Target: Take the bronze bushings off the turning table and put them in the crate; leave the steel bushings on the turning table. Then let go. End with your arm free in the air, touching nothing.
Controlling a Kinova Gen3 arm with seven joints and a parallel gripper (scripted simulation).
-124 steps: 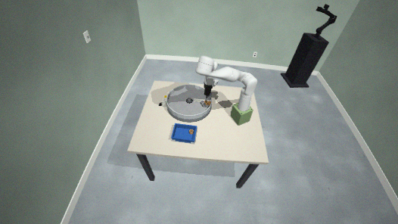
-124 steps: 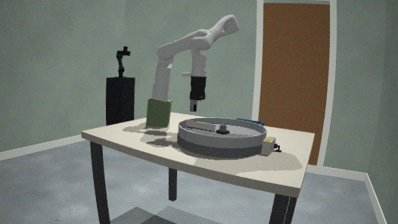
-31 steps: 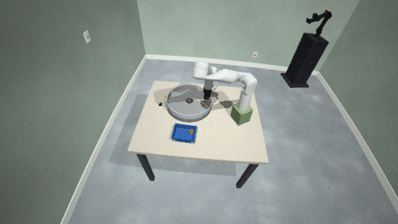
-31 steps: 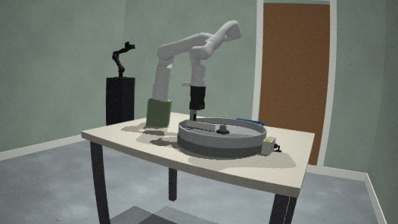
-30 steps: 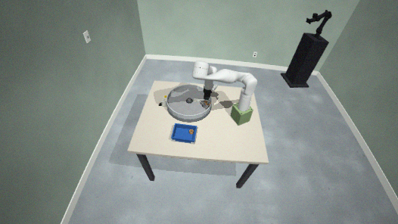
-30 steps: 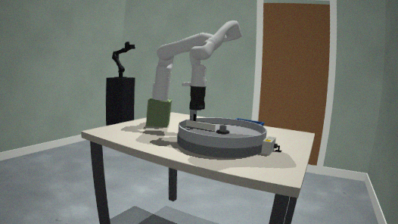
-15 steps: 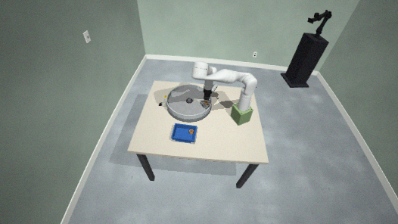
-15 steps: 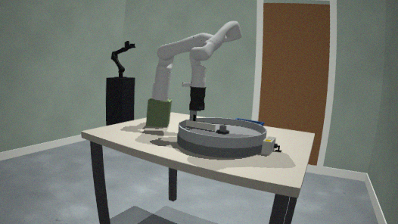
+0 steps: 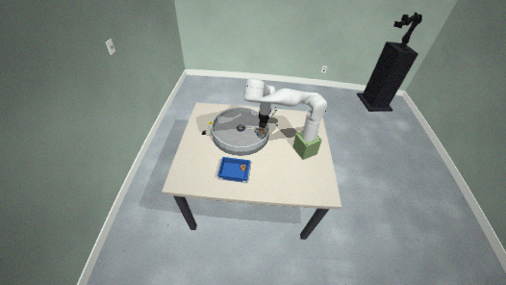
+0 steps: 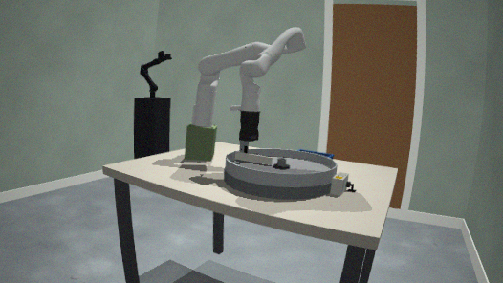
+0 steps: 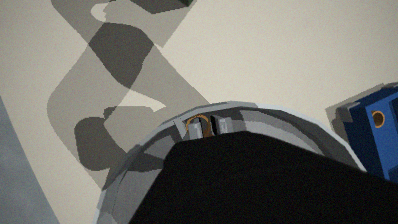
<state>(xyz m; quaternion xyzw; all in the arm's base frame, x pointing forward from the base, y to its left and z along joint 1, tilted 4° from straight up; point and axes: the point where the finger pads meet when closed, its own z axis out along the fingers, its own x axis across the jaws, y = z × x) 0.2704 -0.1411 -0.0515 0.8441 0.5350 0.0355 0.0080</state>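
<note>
Bronze bushing (image 9: pixel 262 130) (image 11: pixel 198 117) is met at the fingertips of the part-closed gripper (image 9: pixel 263 127) (image 10: pixel 244 149) (image 11: pixel 206 124), low inside the wall of the turning table (image 9: pixel 240 148) (image 10: pixel 279 184) (image 11: pixel 275 127), presumably for lifting to the crate (image 9: pixel 234 179) (image 10: pixel 316 153) (image 11: pixel 361 131) beyond the jaws, though whether it is gripped cannot be told, and no lettering is legible.

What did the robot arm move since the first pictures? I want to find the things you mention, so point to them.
The gripper (image 9: pixel 263 129) (image 10: pixel 244 148) came down, from above the turning table (image 9: pixel 231 148) (image 10: pixel 282 191) (image 11: pixel 285 111) to inside its rim. A bronze bushing is by its fingers; I can't tell if it's gripped. The blue crate (image 9: pixel 230 169) (image 10: pixel 316 153) (image 11: pixel 384 145) and the bronze bushing in it (image 9: pixel 243 168) (image 11: pixel 378 119) stayed put.
</note>
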